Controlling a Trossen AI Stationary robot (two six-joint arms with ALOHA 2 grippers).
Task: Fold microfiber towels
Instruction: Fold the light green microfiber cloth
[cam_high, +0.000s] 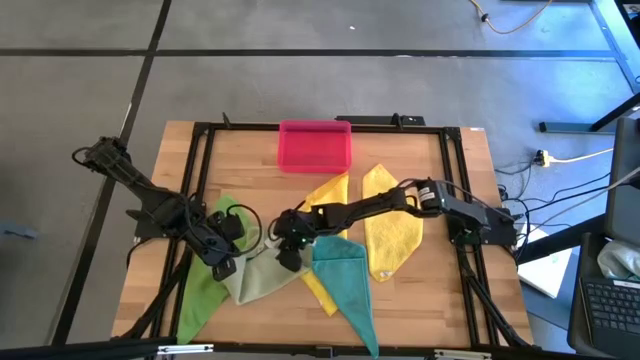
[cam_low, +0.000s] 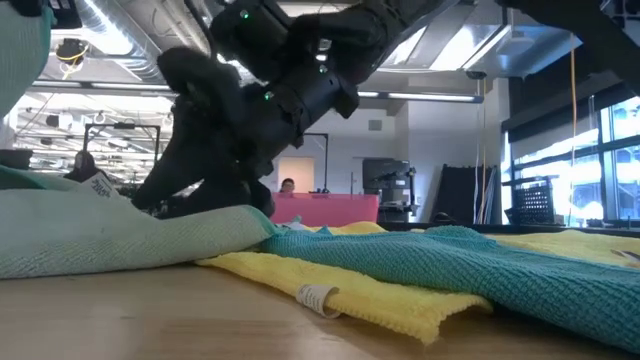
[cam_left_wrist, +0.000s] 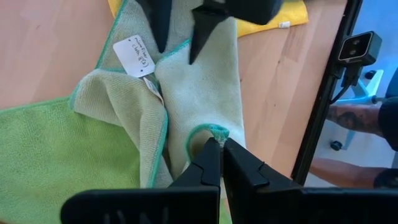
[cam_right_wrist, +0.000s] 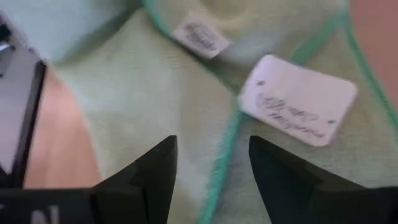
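Note:
The pale olive towel (cam_high: 262, 278) lies crumpled at the table's near middle, partly folded over, with a white label (cam_left_wrist: 135, 55). It overlaps the bright green towel (cam_high: 203, 285) on its left. My left gripper (cam_left_wrist: 219, 144) is shut on a corner of the olive towel. My right gripper (cam_right_wrist: 211, 149) is open, its fingers on either side of the olive towel's teal-trimmed edge (cam_right_wrist: 225, 146) beside the label. The teal towel (cam_high: 347, 280) and two yellow towels (cam_high: 392, 232) (cam_high: 318, 288) lie to the right. My left gripper pinches a teal-trimmed corner (cam_left_wrist: 214, 130) of the pale olive towel between its two fingertips. The corner bunches up at the tips, and the towel rises from the table to them. I cannot tell whether my right gripper touches the towel.
A pink tray (cam_high: 315, 146) stands at the table's far middle. A black frame rail (cam_left_wrist: 323, 99) runs along the table's edges. A person's forearm (cam_left_wrist: 357, 118) shows beyond the rail in the left wrist view. Bare wood (cam_high: 240, 170) lies at the far left.

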